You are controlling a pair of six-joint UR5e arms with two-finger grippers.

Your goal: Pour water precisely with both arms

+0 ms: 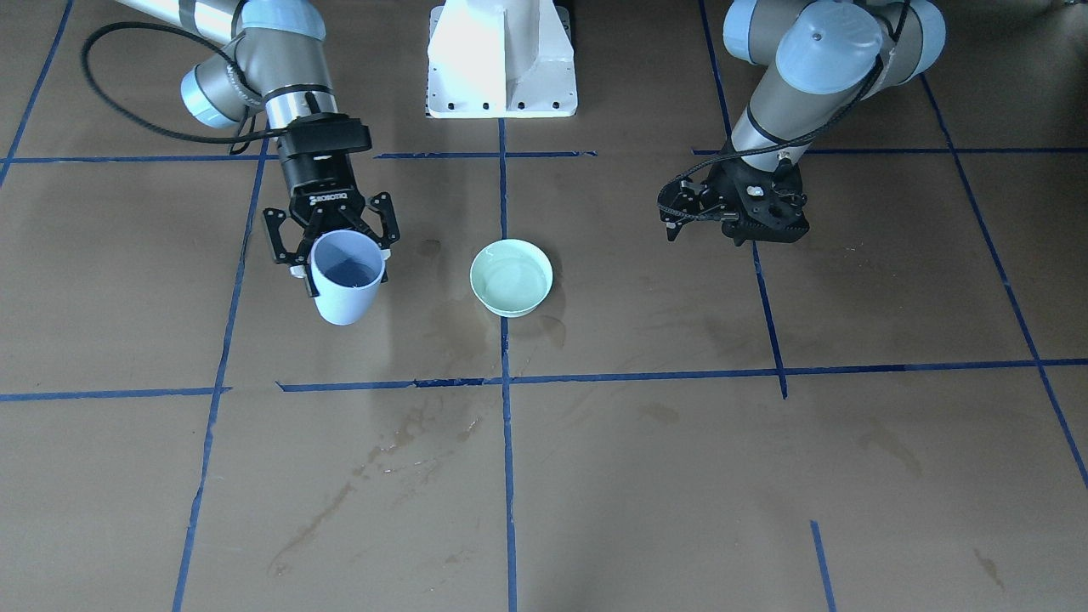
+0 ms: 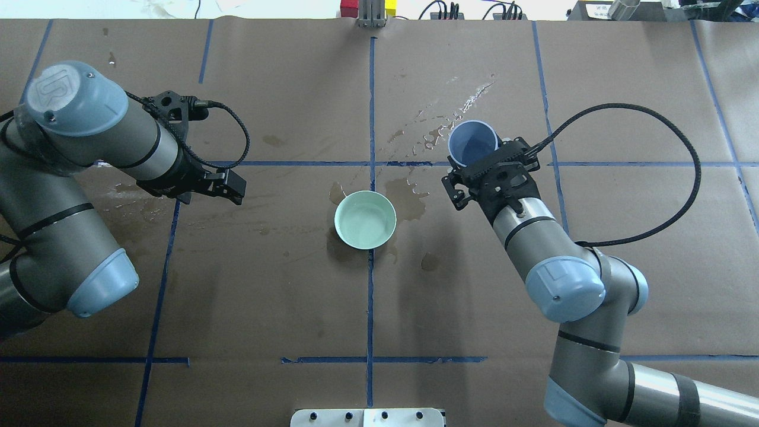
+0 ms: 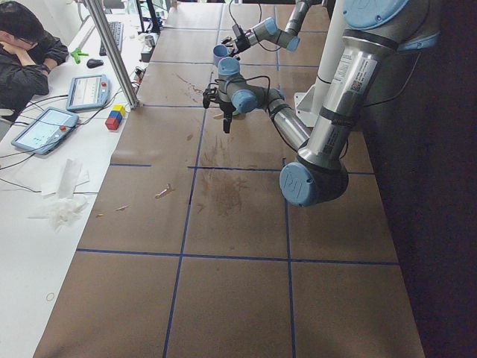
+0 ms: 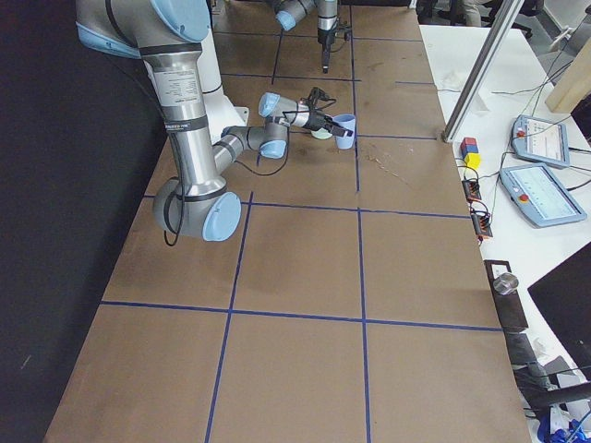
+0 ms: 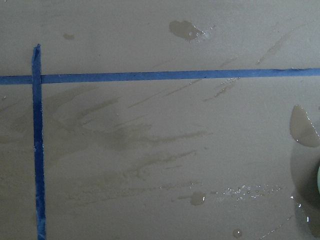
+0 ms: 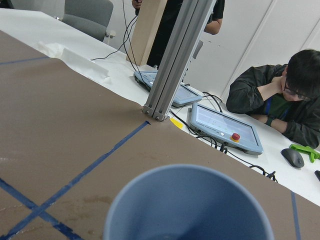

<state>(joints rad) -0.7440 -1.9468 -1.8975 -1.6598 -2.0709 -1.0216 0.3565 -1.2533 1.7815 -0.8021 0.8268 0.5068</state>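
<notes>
As right end effector (image 1: 340,259) clamps cup (image 1: 346,299), bowl (image 1: 510,311) apart

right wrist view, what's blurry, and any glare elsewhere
Right wrist view: the blue cup, close to the lens, has a soft rim. Overhead view: wet streaks glint white. Front-facing view: the white pedestal is overexposed.

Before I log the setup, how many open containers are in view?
2. The pale blue cup is in the right gripper; the green bowl stands on the table. None seems hidden.
</notes>
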